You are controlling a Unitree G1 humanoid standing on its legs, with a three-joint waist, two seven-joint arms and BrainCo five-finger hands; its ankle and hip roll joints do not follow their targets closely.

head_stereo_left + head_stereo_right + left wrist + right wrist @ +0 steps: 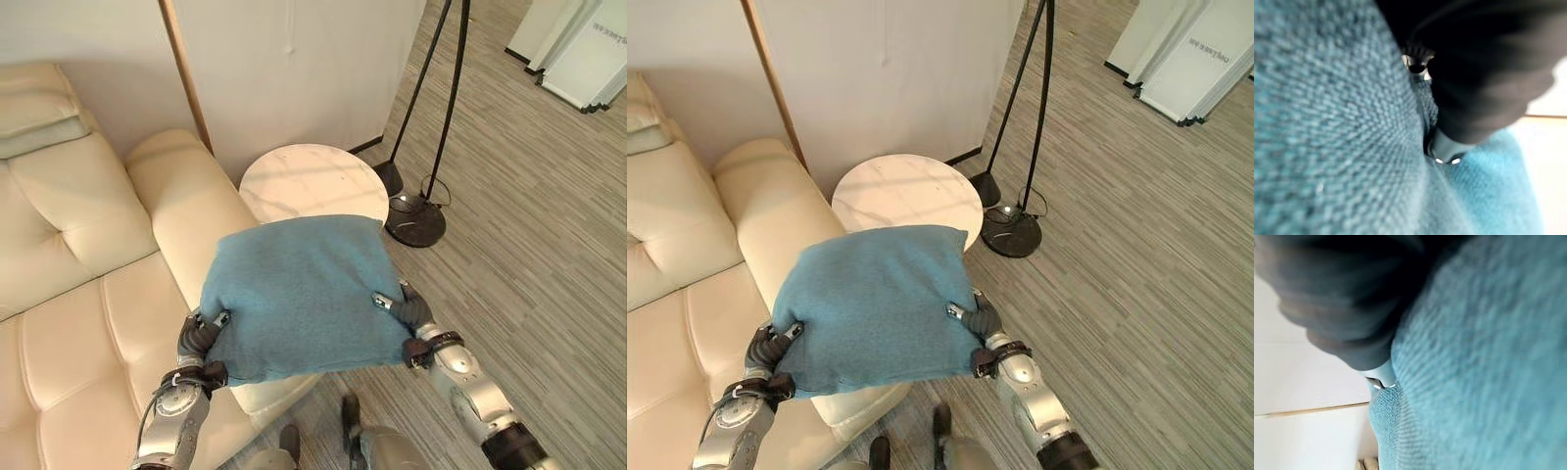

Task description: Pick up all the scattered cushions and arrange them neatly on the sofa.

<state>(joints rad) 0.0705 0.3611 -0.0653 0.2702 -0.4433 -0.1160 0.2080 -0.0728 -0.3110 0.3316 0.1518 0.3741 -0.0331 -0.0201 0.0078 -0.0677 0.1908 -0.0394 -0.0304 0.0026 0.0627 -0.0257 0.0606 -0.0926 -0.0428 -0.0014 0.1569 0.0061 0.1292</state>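
Observation:
A teal-blue cushion (pixel 299 294) hangs in the air between my two hands, above the cream sofa's armrest (pixel 181 211). My left hand (pixel 199 336) grips its left edge, thumb on top and fingers under the cloth. On the cushion's right edge my right hand (pixel 411 311) is clamped the same way. The wrist views show the blue weave (pixel 1337 122) pressed close against each hand (pixel 1359 333). The sofa seat (pixel 73 333) lies to my left. A cream cushion (pixel 34 113) rests on the sofa back at the far left.
A round white marble side table (pixel 309 181) stands just beyond the cushion, next to the armrest. A black floor lamp's base (pixel 416 220) and pole sit right of it. A white wall panel is behind; striped grey floor spreads to the right.

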